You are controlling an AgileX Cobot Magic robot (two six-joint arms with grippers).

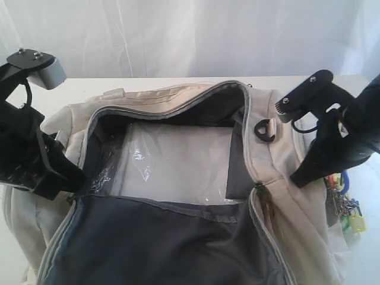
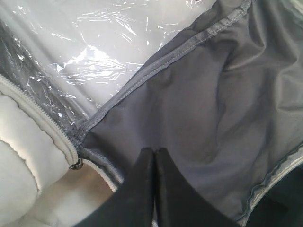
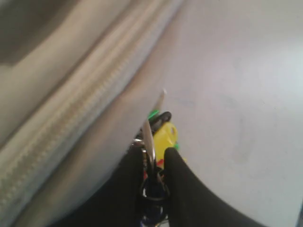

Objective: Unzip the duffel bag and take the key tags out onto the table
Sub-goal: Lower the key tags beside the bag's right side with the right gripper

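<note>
The cream duffel bag point(image 1: 297, 219) lies unzipped on the white table point(image 1: 367, 255), its dark grey lining point(image 1: 166, 243) showing. My left gripper point(image 1: 59, 175) sits at the bag's left opening edge. In the left wrist view it point(image 2: 155, 152) is shut, tips pressed together over the grey lining point(image 2: 213, 109), with nothing visible between them. My right gripper point(image 1: 303, 177) hangs just off the bag's right side, shut on the key tags point(image 1: 349, 215), whose chains and yellow tag dangle above the table. The right wrist view shows a metal ring and yellow tag point(image 3: 164, 135) between its fingers point(image 3: 154, 153).
A sheet of clear plastic point(image 1: 178, 157) covers a pale panel inside the bag. A black D-ring point(image 1: 264, 129) and a dark zipper pull point(image 1: 262, 191) sit on the bag's right rim. The bag's zipper line point(image 3: 80, 109) runs close beside the right gripper. White curtain behind.
</note>
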